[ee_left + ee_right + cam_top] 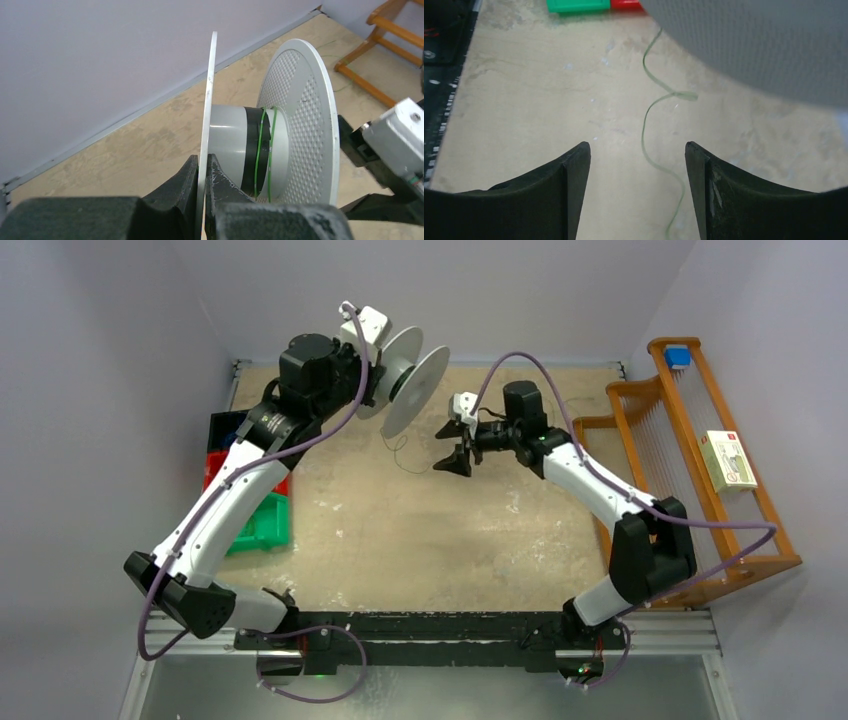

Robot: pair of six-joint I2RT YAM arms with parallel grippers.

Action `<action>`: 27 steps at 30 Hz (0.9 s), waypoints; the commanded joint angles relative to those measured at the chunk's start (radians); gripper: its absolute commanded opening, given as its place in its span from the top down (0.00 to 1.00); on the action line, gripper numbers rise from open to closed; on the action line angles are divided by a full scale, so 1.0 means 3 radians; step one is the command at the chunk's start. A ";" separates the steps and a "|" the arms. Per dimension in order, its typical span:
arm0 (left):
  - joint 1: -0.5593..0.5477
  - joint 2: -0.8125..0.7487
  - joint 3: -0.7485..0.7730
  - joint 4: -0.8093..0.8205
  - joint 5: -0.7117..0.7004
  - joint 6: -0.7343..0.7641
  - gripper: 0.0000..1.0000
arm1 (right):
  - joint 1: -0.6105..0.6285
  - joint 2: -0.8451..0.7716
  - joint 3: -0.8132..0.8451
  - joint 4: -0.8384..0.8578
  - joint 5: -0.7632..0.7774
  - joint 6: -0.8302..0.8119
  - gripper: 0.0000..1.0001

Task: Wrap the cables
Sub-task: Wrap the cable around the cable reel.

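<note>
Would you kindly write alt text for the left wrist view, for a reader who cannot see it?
The left gripper is clamped on the thin near flange of a pale grey spool, seen edge-on. A black band and a few turns of thin green cable circle its hub, and part of the right arm shows beyond the dotted far flange.

spool (305,125): pale grey, dotted flange | hub band (251,150): black | cable (643,135): green | desk (450,530): mottled beige | bins (262,525) at 9 o'clock: green, red, blue
</note>
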 commanded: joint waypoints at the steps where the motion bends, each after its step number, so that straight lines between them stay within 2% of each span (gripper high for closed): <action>1: 0.0004 0.0028 0.0343 0.0126 0.0334 -0.0275 1.00 | 0.0291 0.0049 -0.0144 0.0533 0.0344 -0.0542 0.27; 5: 0.0081 0.0057 0.0403 0.0137 0.0507 -0.0440 1.00 | 0.0539 0.0238 -0.0277 0.0739 0.0704 -0.0632 0.26; 13: 0.0170 0.0082 0.0440 0.0170 0.0680 -0.0585 1.00 | 0.0724 0.0415 -0.0689 0.1769 0.1409 -0.0172 0.23; 15: 0.0176 0.0090 0.0442 0.0172 0.0707 -0.0609 1.00 | 0.0748 0.0486 -0.0696 0.1908 0.1645 -0.0110 0.22; 18: 0.0190 0.0089 0.0419 0.0192 0.0731 -0.0629 1.00 | 0.0759 0.0590 -0.0622 0.1877 0.1701 -0.0120 0.23; 24: 0.0276 0.0088 0.0440 0.0217 0.0869 -0.0759 1.00 | 0.0824 0.0753 -0.0555 0.1827 0.1635 -0.0041 0.30; 26: 0.0326 0.0089 0.0465 0.0220 0.0959 -0.0833 1.00 | 0.0836 0.0791 -0.0554 0.1823 0.1618 -0.0010 0.40; 27: 0.0345 0.0088 0.0474 0.0229 0.1001 -0.0861 1.00 | 0.0840 0.0808 -0.0554 0.1815 0.1613 0.0000 0.47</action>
